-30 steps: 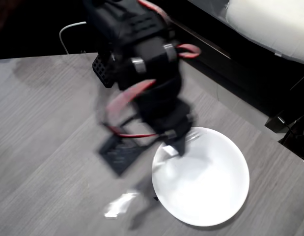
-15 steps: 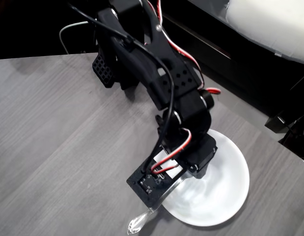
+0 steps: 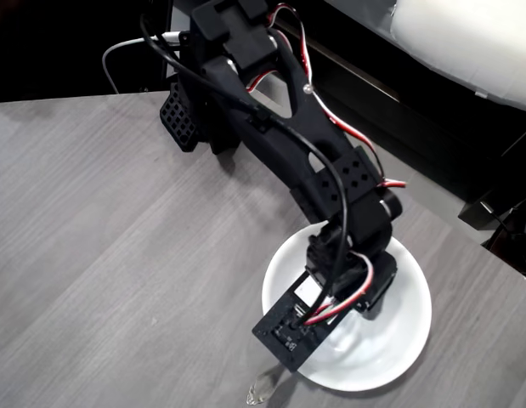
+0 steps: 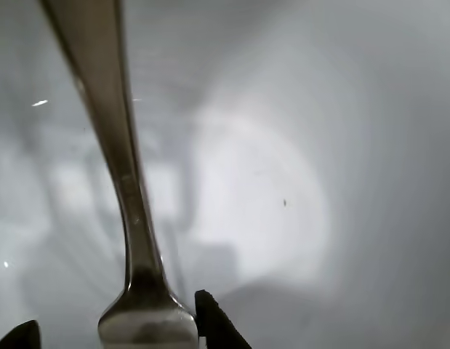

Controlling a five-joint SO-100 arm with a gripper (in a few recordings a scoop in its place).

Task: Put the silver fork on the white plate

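The white plate (image 3: 409,297) lies on the grey wooden table at lower right in the overhead view. My black arm reaches over it, and the wrist (image 3: 352,289) covers the plate's left half. The silver fork's rounded handle end (image 3: 263,391) sticks out past the plate's lower-left rim, over the table. In the wrist view my gripper (image 4: 119,336) is opening around the silver fork (image 4: 115,145) near its neck. The handle runs away toward the top left, just above the glossy plate (image 4: 283,182). The tines are hidden.
The table's right edge (image 3: 466,246) runs diagonally close behind the plate, with a dark gap and a white cushion (image 3: 466,38) beyond. The arm's black base (image 3: 182,119) and a white cable (image 3: 118,55) sit at the table's far edge. Bare table (image 3: 101,255) stretches left.
The arm has swung right and farther over the plate, carrying the fork. The fork's handle end has shifted right, toward the plate's rim.
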